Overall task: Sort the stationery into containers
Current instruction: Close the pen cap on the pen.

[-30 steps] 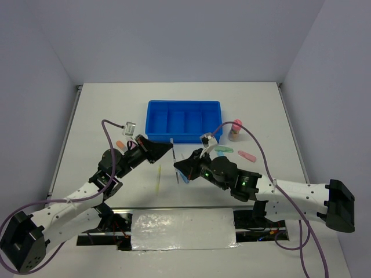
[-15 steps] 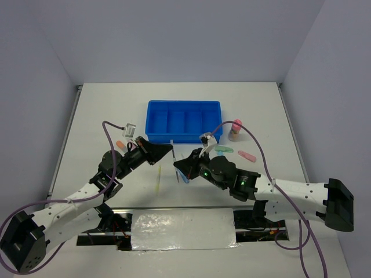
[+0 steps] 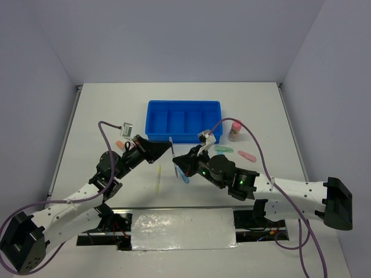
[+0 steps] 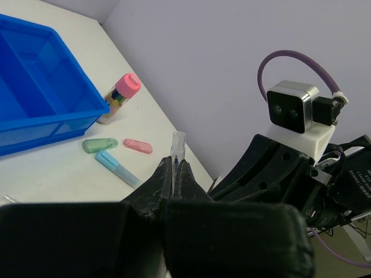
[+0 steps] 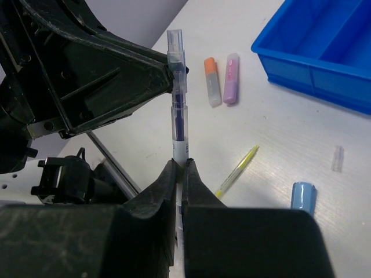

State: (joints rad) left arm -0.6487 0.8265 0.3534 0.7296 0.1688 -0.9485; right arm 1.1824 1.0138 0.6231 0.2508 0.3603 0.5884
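Blue tray point(image 3: 183, 103) holds nothing; markers point(image 3: 223, 149) lie loose right of centre. Left gripper point(image 4: 174, 174) and right gripper point(image 5: 179, 168) both pinch one clear pen point(image 5: 178, 116).

A white table point(image 3: 116, 104) is seen, closed in by pale purple walls point(image 3: 174, 40) at the back and at both sides. A shiny, crinkly sheet point(image 3: 182, 229) is laid flat at the table's near edge, in the middle.
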